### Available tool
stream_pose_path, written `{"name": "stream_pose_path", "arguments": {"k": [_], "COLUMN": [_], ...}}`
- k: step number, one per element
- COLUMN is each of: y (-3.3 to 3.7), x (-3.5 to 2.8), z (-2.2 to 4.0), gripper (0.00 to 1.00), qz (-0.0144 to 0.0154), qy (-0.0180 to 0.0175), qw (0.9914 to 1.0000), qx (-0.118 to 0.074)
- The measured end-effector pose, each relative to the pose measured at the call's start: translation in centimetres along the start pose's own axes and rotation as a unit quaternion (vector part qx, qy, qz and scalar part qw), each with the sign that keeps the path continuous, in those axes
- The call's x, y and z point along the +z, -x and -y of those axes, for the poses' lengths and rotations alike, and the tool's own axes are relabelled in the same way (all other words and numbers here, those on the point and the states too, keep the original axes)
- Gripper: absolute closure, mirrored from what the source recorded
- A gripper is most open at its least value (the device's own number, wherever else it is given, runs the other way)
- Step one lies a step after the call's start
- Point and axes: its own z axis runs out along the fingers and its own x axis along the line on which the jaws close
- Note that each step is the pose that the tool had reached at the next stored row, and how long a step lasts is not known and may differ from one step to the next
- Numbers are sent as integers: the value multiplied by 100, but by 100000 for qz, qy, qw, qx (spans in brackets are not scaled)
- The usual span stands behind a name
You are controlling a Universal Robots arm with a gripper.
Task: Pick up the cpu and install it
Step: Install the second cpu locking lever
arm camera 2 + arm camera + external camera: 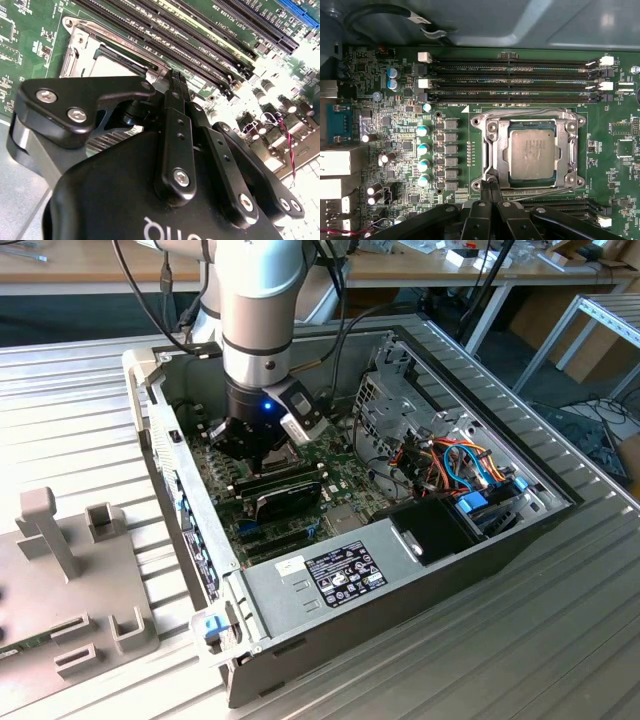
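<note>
From the exterior view the arm reaches straight down into the open computer case (400, 570) lying on the ribbed bench (90, 410), and the gripper (262, 445) hangs low over the green motherboard (330, 465) near the long black memory sticks (285, 488); a grey fixture block (60, 570) stands outside the case toward the exterior view's left. In the second wrist view the gripper (175, 82) shows its two black fingers (172, 150) pressed together with nothing between them, their tips just over the edge of the socket frame (75, 47) beside the memory slots (190, 40). In the first wrist view the cpu (532, 152) already lies flat in the socket, inside the metal frame (495, 135), and the closed fingertips (491, 187) sit at the frame's near edge, close to one corner. What worries me here is that corner: if the tips come down a little off, they could strike the frame or scrape the board beside it. A nudge against the chip could also tilt it in its seat, and I judge the pins beneath would not forgive that. I cannot tell whether the frame is latched down.
</note>
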Motion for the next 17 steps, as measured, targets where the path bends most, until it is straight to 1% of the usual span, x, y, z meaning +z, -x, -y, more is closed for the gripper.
{"name": "stream_pose_path", "arguments": {"k": [4, 7, 10, 17], "y": [-16, -23, -52, -56], "x": [-1, -1, -3, 3], "z": [0, 0, 0, 1], "gripper": [89, 89, 89, 89], "qz": [176, 203, 245, 251], "qy": [192, 199, 290, 319], "qw": [100000, 100000, 99999, 99999], "qx": [9, 21, 26, 26]}}
